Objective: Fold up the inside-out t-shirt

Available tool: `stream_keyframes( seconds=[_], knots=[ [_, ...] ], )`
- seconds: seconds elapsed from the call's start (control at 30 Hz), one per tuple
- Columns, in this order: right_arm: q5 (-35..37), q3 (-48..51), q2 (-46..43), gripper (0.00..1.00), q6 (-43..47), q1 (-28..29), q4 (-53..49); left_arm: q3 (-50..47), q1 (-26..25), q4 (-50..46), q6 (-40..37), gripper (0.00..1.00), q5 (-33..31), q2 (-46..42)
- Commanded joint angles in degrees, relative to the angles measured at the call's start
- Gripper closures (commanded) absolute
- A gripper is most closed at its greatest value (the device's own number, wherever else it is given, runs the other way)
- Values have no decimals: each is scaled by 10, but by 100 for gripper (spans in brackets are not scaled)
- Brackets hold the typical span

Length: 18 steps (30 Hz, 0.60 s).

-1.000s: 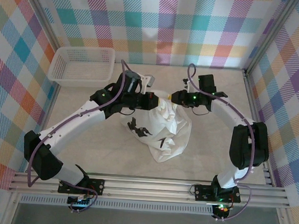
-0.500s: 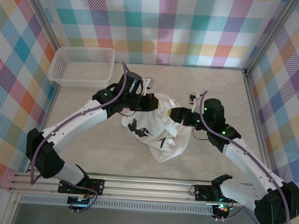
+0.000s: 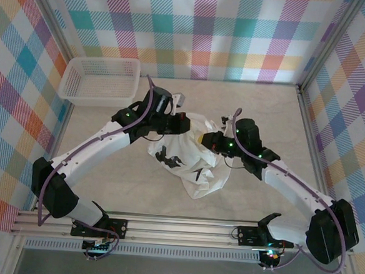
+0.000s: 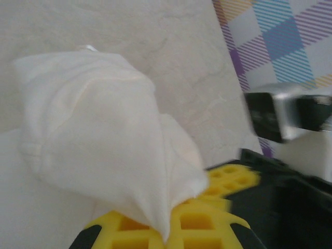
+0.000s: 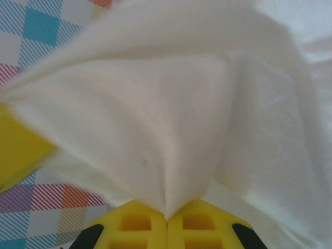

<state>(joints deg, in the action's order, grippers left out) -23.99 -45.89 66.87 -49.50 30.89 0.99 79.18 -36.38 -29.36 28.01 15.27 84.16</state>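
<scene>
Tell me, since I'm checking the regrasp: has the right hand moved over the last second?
Yes. In the top view the right hand has come toward the near rail, away from the back wall, shut on the t-shirt.

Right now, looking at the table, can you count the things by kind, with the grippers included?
t-shirt, white: 1
basket, white mesh: 1
grippers, the left gripper and the right gripper, each shut on the t-shirt: 2
Total: 4
</scene>
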Motion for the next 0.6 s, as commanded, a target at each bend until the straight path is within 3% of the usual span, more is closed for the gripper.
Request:
stream_keyframes(
  seconds=[0.0, 0.1, 0.17, 0.27, 0.37, 0.47, 0.57],
  knots=[
    [-10, -58, -64, 100, 33, -9, 8, -48, 65, 10, -20, 100, -27, 1],
    [-64, -97, -64, 100, 16, -30, 17, -58, 88, 58, -39, 91, 14, 8],
    [-105, -120, -45, 100, -10, -45, 34, -56, 87, 73, -58, 76, 31, 8],
    [-123, -142, -19, 100, -37, -56, 48, -67, 87, 55, -94, 59, 8, -7],
    [-137, -171, 0, 100, -20, -61, 16, -118, 83, 84, -122, 53, 12, -62],
    [-138, -199, 14, 100, 10, -62, -32, -174, 30, 129, -164, 50, -5, -129],
    [-142, -210, 22, 100, 18, -62, -44, -182, -42, 129, -200, 48, -61, -151]
  ],
)
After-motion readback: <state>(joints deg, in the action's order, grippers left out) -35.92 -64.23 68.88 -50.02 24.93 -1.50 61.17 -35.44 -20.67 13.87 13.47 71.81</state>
